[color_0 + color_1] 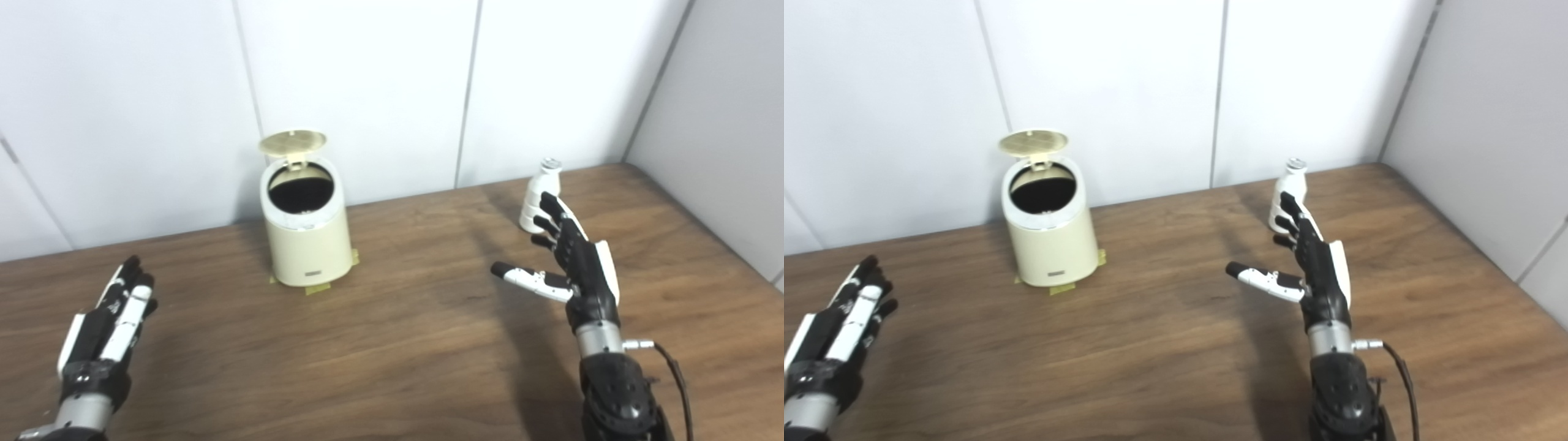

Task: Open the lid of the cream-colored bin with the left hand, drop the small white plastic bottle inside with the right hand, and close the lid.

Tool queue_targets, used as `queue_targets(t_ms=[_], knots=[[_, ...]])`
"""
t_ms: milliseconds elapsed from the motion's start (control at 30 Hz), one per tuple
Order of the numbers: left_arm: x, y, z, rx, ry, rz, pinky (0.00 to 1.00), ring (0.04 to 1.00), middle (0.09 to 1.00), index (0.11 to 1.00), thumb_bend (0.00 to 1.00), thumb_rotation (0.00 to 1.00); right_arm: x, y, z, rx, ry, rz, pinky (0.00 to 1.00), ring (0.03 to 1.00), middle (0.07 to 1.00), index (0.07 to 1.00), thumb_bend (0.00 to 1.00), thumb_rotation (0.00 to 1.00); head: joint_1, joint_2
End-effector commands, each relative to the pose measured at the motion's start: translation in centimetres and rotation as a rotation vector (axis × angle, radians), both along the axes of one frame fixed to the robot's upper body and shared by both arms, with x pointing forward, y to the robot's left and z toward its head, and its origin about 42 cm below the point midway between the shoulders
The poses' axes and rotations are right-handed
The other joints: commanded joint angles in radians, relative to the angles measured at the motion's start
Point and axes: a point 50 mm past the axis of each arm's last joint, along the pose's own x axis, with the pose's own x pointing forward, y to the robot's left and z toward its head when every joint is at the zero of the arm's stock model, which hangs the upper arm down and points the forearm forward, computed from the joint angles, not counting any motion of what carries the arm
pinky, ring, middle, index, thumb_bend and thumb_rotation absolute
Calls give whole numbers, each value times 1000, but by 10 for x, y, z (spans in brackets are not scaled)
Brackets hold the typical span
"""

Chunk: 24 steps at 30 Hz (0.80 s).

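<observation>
Cream plastic forms the bin (308, 236), which stands on the wooden table (398, 343) close to the white wall (367, 79), its round lid (293, 142) tipped up and back on its hinge so the dark inside shows. Bits of yellowish tape (317, 289) stick out from under the bin's base. Well to the right of the bin, also near the wall, the white bottle (540, 195) stands upright on the table. The right eye view shows more of the side wall and table edge far right of the bin, and it cuts off the lower part of the left hand at the picture's edge; the left eye view shows that hand with its wrist more fully. In both views the fingertips of the right hand overlap the bottle's lower part, so whether they touch it cannot be told. The right hand (572, 257) is raised off the table to the right of the bin, just in front of the bottle, palm turned toward the bin, fingers (551, 217) spread and reaching toward the bottle, thumb stuck out sideways; it holds nothing. The left hand (107, 324) is raised off the table, in front of the bin and well to its left, fingers straight and close together, pointing away from the robot, holding nothing.
</observation>
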Motion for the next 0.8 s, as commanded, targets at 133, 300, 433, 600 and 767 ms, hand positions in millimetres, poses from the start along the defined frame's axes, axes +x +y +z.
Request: queue_targets(t_ms=[133,300,433,600,767], knots=[[7,12,25,75,-84,-11,916,950,991,1000,501,630,7,-13,34,-74,-58,-67,749,892,949,924,887,198,-22,-4],[6,19,30,121,-69,-5,914,942,967,1000,524,650,12,-27,43,-112,-53,-102,791,895,942,930,864,187,-36,-6],[6,21,32,128,-70,-1,917,933,955,1000,513,648,19,-37,49,-137,-52,-124,887,924,937,933,844,138,-43,-5],[4,18,33,133,-63,-4,900,939,964,1000,476,622,32,-52,53,-185,-19,-157,853,909,934,932,840,86,-50,-2],[2,14,37,147,-59,-9,985,952,967,1000,487,638,53,-68,60,-279,34,-186,754,916,956,956,888,178,-54,2]])
